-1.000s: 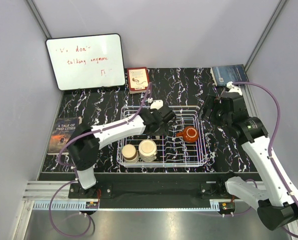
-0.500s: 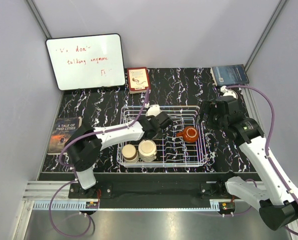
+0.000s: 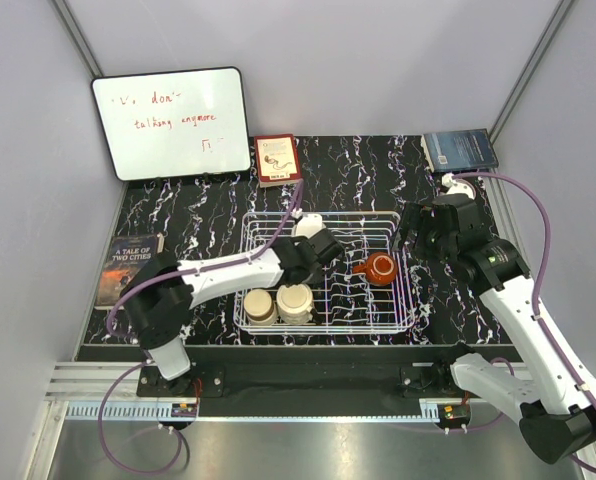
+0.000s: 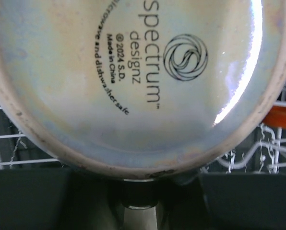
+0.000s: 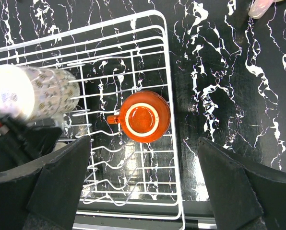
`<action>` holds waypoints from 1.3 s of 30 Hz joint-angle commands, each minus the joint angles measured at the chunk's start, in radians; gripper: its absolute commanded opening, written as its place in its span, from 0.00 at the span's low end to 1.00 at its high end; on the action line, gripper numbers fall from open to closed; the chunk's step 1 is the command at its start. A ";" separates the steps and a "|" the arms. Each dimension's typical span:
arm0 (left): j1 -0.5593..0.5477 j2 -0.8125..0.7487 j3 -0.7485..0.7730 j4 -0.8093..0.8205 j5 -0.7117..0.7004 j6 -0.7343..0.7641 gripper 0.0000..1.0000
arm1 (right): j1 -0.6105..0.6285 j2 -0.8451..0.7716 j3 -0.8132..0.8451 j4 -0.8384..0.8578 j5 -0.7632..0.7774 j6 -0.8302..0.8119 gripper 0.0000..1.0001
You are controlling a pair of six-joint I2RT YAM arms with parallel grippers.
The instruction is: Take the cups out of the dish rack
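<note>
My left gripper [image 3: 316, 243] is clenching what seems to be the patterned cream cup [image 5: 33, 92], though its base is filling my left wrist view and hiding my fingertips. The cup is lying tilted over the far-left part of the dish rack [image 3: 343, 300], which is sitting mid-worktop toward the near edge. My right gripper [image 3: 425, 230] is hanging released, fingers spread wide, by the rack's right side. The reddish-brown cup [image 5: 144, 117] is sitting inside near that side. Two cream cups [image 3: 295, 300] are standing in the rack's near-left corner.
</note>
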State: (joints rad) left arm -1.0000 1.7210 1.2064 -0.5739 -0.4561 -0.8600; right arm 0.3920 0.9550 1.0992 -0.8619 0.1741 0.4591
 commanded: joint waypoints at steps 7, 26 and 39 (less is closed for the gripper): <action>-0.003 -0.265 0.103 0.077 -0.070 0.174 0.00 | 0.010 -0.012 0.005 0.030 0.025 0.006 1.00; 0.343 -0.616 -0.292 0.741 0.888 -0.043 0.00 | 0.010 -0.025 0.071 0.198 -0.171 0.096 1.00; 0.403 -0.463 -0.554 1.777 1.255 -0.611 0.00 | 0.008 -0.067 -0.025 0.546 -0.544 0.227 1.00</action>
State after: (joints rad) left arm -0.6136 1.2198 0.6724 0.5766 0.6605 -1.2495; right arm 0.3946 0.9031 1.0878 -0.4831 -0.2203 0.6315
